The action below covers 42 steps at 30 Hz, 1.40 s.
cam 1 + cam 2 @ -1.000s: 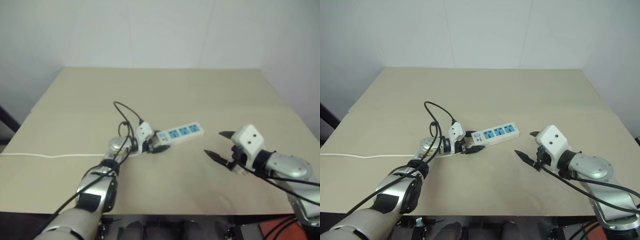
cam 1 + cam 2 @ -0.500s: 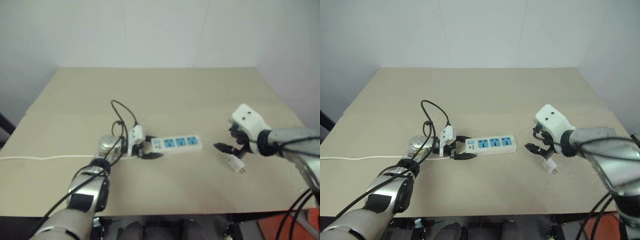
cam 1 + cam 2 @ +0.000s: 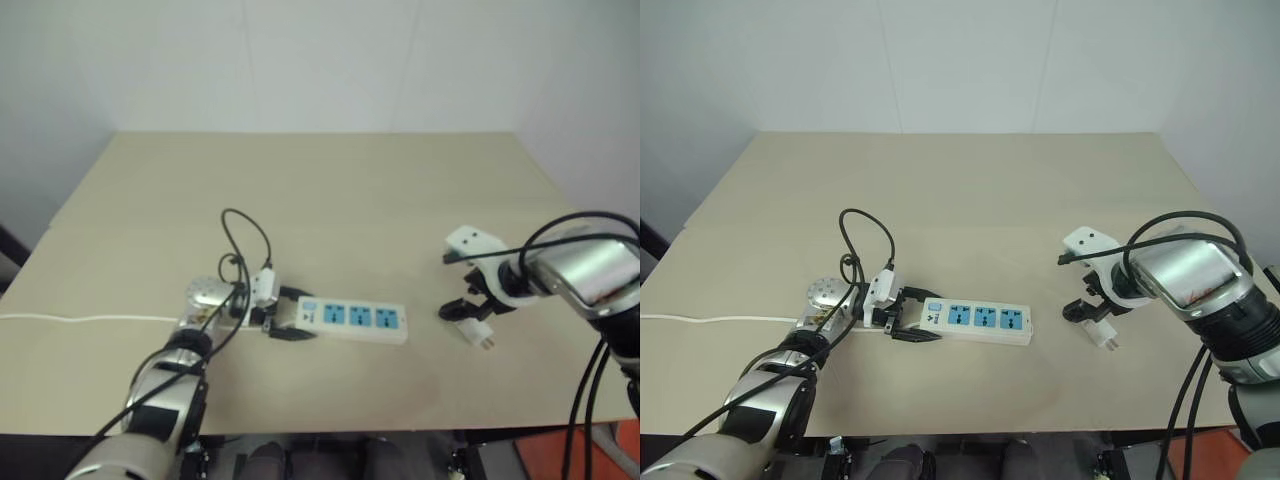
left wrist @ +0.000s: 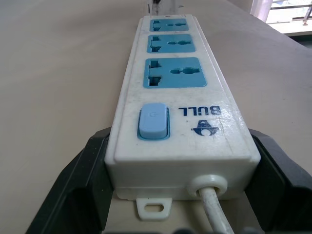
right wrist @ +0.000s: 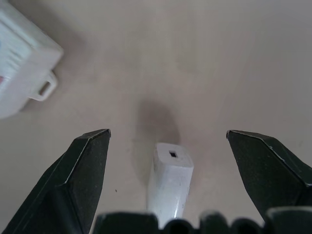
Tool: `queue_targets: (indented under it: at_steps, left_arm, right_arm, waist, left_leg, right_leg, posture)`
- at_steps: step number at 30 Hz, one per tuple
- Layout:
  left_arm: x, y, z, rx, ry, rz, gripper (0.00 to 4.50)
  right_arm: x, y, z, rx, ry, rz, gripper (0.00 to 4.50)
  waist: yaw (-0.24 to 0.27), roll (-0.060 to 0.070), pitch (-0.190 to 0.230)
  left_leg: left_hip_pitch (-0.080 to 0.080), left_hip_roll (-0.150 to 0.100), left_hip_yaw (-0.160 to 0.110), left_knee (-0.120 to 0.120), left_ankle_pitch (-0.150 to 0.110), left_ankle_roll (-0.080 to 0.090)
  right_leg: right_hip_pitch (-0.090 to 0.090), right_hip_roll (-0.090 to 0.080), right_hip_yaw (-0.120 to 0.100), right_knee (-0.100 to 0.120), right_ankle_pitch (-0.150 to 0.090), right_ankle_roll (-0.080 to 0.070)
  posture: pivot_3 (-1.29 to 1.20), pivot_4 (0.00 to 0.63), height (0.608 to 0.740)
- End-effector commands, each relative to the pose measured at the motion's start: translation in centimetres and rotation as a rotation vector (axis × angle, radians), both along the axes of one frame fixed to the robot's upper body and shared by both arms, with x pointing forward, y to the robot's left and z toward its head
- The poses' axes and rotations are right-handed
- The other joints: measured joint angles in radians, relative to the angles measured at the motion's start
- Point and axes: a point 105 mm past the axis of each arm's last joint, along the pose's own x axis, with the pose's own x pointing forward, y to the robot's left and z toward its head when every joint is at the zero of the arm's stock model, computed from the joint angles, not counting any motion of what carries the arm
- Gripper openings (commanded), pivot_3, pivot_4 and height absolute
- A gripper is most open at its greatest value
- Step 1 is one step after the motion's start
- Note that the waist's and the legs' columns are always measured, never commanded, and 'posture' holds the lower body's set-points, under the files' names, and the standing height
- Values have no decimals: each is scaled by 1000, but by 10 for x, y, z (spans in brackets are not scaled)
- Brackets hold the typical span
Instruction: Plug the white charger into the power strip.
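Note:
The power strip (image 3: 355,318) lies flat on the tan table (image 3: 330,190), its three blue sockets facing up. My left gripper (image 3: 285,325) is shut on its switch end; in the left wrist view the black fingers (image 4: 73,190) press both sides of the strip (image 4: 175,97) beside the cord outlet. The white charger (image 3: 473,333) lies on the table to the right of the strip, apart from it. My right gripper (image 3: 1080,308) hangs open just above it, pointing down. In the right wrist view the charger (image 5: 169,183) lies between the spread fingers (image 5: 87,165), untouched.
The strip's thin white cord (image 3: 90,320) runs left across the table to its edge. A black cable (image 3: 245,230) loops above my left wrist. The strip's far end (image 5: 19,83) shows near the right gripper. The table's right edge lies well beyond the charger.
My left gripper pulled the strip toward me and to the left, swinging it to lie more level across the table. My right gripper turned from pointing sideways to pointing down over the charger.

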Motion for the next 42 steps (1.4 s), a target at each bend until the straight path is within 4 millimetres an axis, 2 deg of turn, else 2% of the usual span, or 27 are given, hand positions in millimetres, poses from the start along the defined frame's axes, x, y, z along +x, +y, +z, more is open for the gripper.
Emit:
queue_targets:
  at_steps: [1, 13, 30, 33, 41, 42]
  left_arm:
    - [-4, -1, 1, -9, -15, -20, 3293]
    - [-7, -2, 1, -36, -18, -19, 3293]
    - [-9, 0, -7, -10, -13, -6, 3293]
    - [-9, -1, -8, -11, -10, 0, 3293]
    - [-9, 0, -8, -8, -10, 7, 3293]
    - [-9, 0, -8, -7, -10, 7, 3293]
  right_arm:
    - [5, -3, 12, 0, -29, -3, 4500]
    - [5, -14, 3, 38, 47, -106, 4500]
    - [6, -19, -12, 64, 100, -188, 4500]
    - [6, -20, -15, 57, 106, -188, 3896]
    - [6, -19, -15, 53, 100, -177, 1145]
    - [6, -19, -15, 51, 100, -174, 1116]
  waist:
    - [-1, 0, 0]
    - [0, 0, 0]
    - [0, 1, -1]
    - [0, 1, -1]
    - [0, 2, -1]
    - [0, 2, -1]
  left_leg:
    - [0, 0, 0, 0, 0, 0]
    - [-1, 0, 0, 0, 0, 0]
    - [-1, 0, 0, 0, 0, 0]
    - [-1, 0, 0, 0, 0, 0]
    - [-1, 0, 0, 1, 0, 0]
    - [-1, 0, 0, 1, 0, 0]
  right_leg:
    - [0, 0, 0, 0, 0, 0]
    - [-1, 0, 0, 0, 0, 0]
    - [-1, 0, 0, 1, 0, 0]
    - [-1, 0, 0, 1, 0, 0]
    - [-1, 0, 0, 1, 0, 0]
    - [-1, 0, 0, 1, 0, 0]
  posture:
    - [0, 150, 740]
    - [0, 150, 740]
    - [0, 150, 740]
    - [0, 150, 740]
    - [0, 150, 740]
    - [0, 150, 740]
